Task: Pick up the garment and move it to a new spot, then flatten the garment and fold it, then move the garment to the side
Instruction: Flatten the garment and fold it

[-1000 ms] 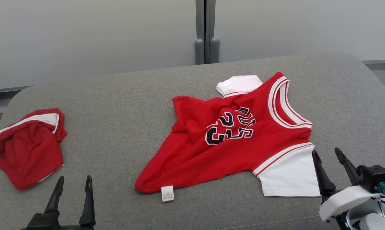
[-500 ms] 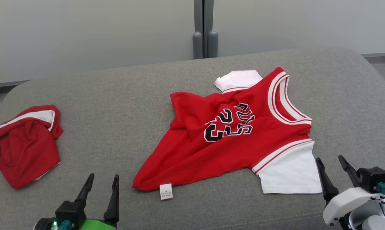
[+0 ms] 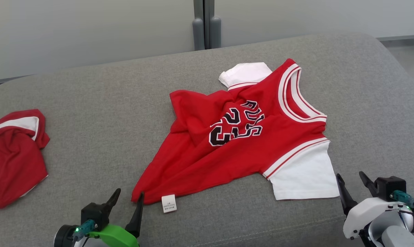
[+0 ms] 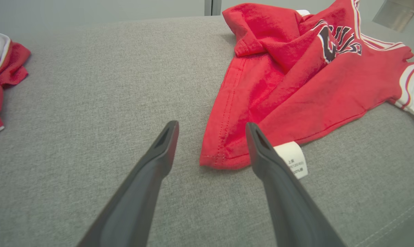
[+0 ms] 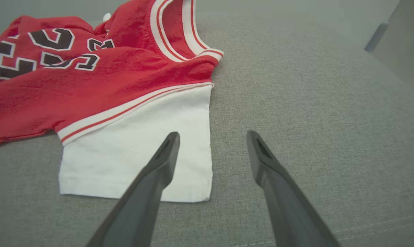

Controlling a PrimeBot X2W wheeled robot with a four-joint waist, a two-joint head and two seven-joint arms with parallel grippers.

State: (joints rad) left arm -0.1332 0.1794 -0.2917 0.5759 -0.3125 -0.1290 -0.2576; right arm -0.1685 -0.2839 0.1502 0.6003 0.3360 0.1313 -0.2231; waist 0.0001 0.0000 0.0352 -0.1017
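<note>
Red jersey lies crumpled on the worktop; left gripper, jaws open, at its hem corner by the front edge; right gripper, jaws open, beside its white sleeve.

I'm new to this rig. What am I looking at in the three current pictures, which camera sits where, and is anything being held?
This is a wheeled two-armed robot. The head view looks down from its head at a grey padded surface. Each wrist view looks along one arm's two dark fingers. A crumpled red jersey with white sleeves lies in the middle; a second red garment lies at the robot's left. The left tool stands open at the jersey's lower corner beside its white label; the right tool stands open by a white sleeve. Nothing is held.
</note>
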